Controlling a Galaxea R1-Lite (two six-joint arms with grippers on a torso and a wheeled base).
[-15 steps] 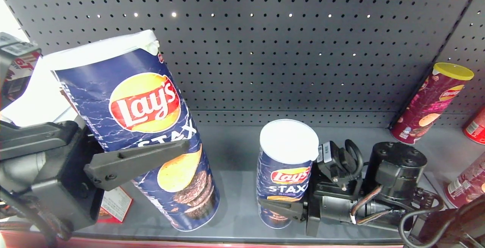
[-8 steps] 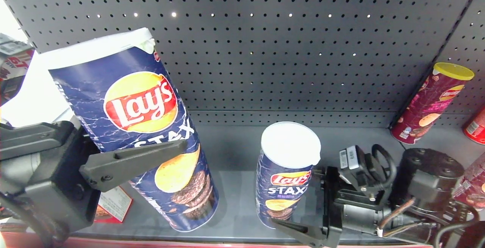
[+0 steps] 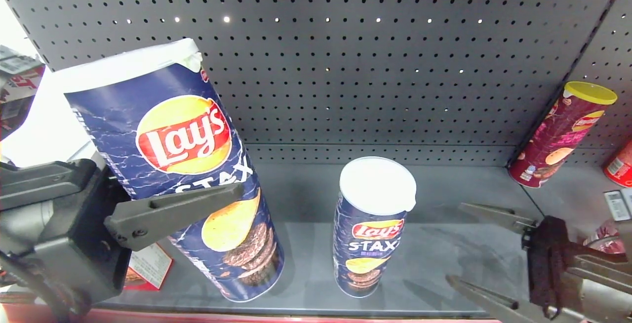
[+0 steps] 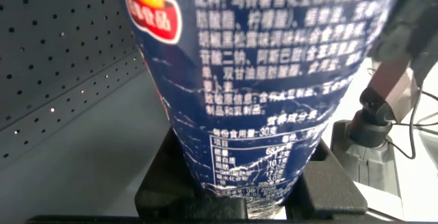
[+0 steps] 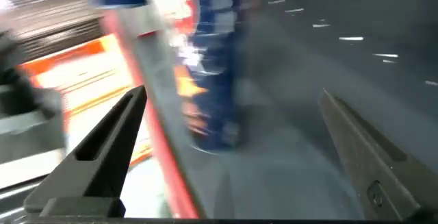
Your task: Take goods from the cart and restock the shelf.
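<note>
Clamped in the left gripper (image 3: 168, 189), the tilted blue can (image 3: 173, 130) leans at nine o'clock of the standing can (image 3: 370, 229) and should be set upright on the shelf (image 3: 444, 254) before release, while the right gripper (image 3: 456, 243) gapes wide at four o'clock.

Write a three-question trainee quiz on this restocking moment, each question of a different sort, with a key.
1. True or false: the right gripper is open and clear of the standing blue can on the shelf.
2. What is the left gripper shut on? A) a glass bottle B) a tilted blue can C) a cereal box
3. Fill in: the maroon can leaning at the shelf's right end has a ____ lid.

Key: 1 true; 2 B; 3 yellow.
</note>
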